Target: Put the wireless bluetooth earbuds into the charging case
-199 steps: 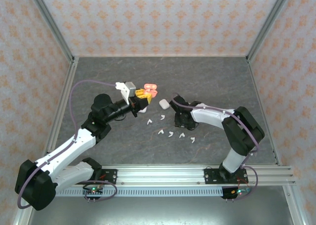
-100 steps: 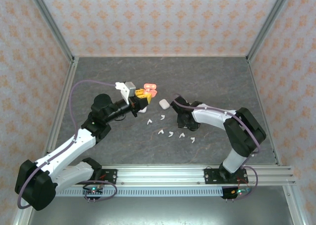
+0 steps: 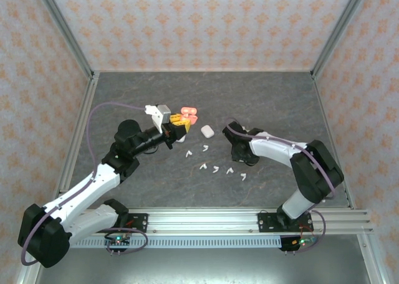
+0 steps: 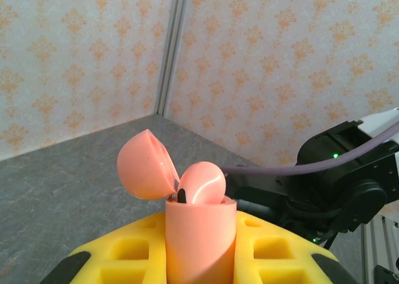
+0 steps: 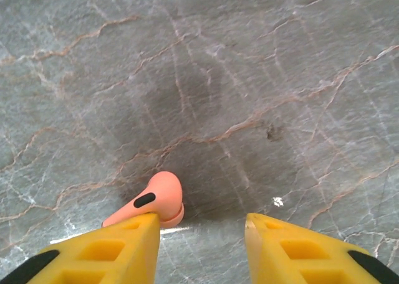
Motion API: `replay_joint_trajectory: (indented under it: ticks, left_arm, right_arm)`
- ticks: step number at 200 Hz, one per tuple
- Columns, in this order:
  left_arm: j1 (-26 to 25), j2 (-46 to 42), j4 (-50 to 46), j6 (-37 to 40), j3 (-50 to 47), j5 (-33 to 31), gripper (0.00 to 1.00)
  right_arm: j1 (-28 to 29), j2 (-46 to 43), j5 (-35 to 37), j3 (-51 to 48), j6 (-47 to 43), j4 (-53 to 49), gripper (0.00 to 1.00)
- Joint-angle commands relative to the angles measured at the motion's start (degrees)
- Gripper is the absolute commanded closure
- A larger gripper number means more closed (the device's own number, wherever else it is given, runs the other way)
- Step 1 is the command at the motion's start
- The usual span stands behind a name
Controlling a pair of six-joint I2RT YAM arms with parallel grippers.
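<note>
— On the left half of the table (image 3: 280, 103), what has that arm got hold of?

— The left gripper (image 3: 178, 119) is clamped on a pink case (image 4: 199, 240). The case stands upright between the yellow fingers (image 4: 134, 250). Its lid (image 4: 143, 165) is flipped back, and one pink earbud (image 4: 202, 183) sits inside with its rounded head poking out of the top.

— And the other pink one?

— The second pink earbud (image 5: 156, 200) lies on the grey stone surface under the right arm. From the right wrist camera it touches the tip of the finger on the left of the picture. It sits at the front of that finger, not in the gap.

— So the right arm isn't holding it?

— No. The right gripper (image 5: 199, 225) has its jaws apart, with bare table showing between them. It points down, close over the surface.

— Where are the white ones?

— Six white earbuds (image 3: 216, 169) lie loose in the middle of the table, between the two arms. They are nearer the arm bases than the cases are, and each lies apart from the others.

— I see another case too.

— Yes, a white case (image 3: 207, 131), shut. It lies on the table to the right of the pink case, between it and the right arm's wrist. It touches none of the earbuds.
</note>
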Motion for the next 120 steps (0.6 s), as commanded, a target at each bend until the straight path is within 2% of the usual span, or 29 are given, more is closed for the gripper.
replay_joint_trajectory:
  ticks: [1,27,50,79,120]
  left_arm:
    - [-0.54,-1.12,0.76,1.28,-0.27,-0.83,1.0]
    - [-0.53,-1.32,0.71,1.37,-0.34,-1.2,1.0]
    - [-0.6,-1.15,0.96,1.36,-0.35,-1.17,1.0]
    - [-0.53,-0.79,1.11,1.38,-0.17,-1.03,1.0]
    - [-0.53,-0.69,1.04,1.49,0.0,-1.03,1.0]
  right_arm:
    - [-0.53,-2.83,0.77,-0.88,-0.46,-0.34,0.6]
    - [-0.46,-7.92,-1.63,-2.04,0.3,2.68,0.59]
    - [-1.58,-10.16,-4.82,-4.95,4.54,8.36,0.58]
    - [-3.51,-9.1,-9.46,-9.25,10.61,17.52,0.58]
    - [-3.58,-5.61,-8.92,-8.76,11.92,18.14,0.52]
